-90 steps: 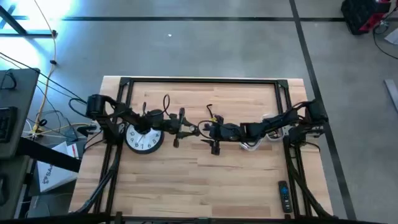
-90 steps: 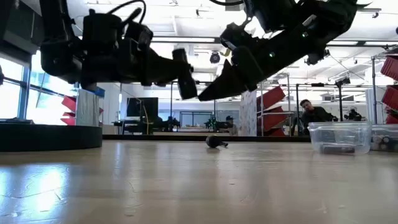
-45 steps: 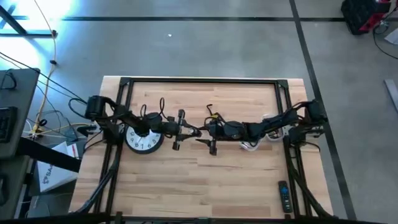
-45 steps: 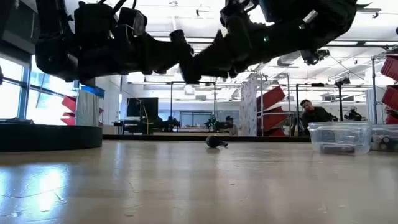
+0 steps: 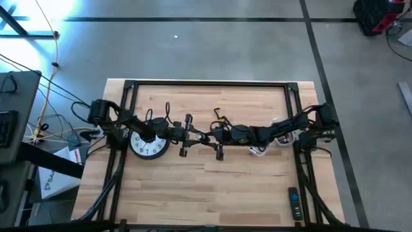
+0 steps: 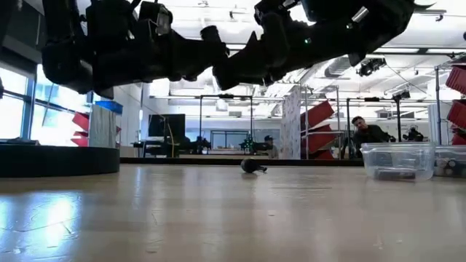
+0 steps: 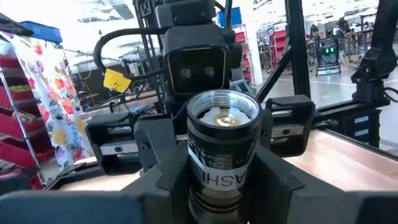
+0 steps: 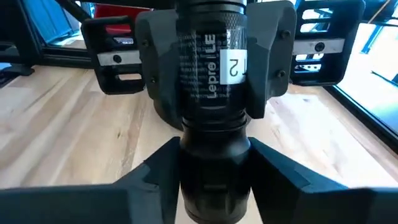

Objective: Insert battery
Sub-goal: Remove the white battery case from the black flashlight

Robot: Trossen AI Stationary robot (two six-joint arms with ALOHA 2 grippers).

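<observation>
A black flashlight [image 7: 222,134] stands upright in mid-air over the middle of the table. Its open threaded end [image 7: 222,112] points up, and a brass contact shows inside. My left gripper [image 5: 193,135] reaches in from the table's left and is shut on the flashlight. My right gripper [image 5: 214,137] reaches in from the right and is shut on it too, so the two grippers meet [image 6: 222,65]. The battery's end shows inside the open end. My left gripper pinches the flashlight's labelled barrel [image 7: 219,174] between its two fingers, just below the open end. The fingers come level from the table's left and lie across the barrel. The flashlight stands upright, clear of the table. My right gripper pinches the wider black section [image 8: 214,158] between its two fingers, below the left gripper's fingers [image 8: 163,68]. It comes level from the table's right and lies across the body.
A round clock [image 5: 149,144] lies face up under the left arm. A clear plastic box [image 6: 397,160] stands toward the right. A small dark round part [image 6: 253,166] lies on the table's middle. A remote [image 5: 293,203] lies near the front right corner.
My right gripper has moved toward the table's left and up, closing the gap to the left gripper. My left gripper has also risen a little with the flashlight. The two now stand together on it.
</observation>
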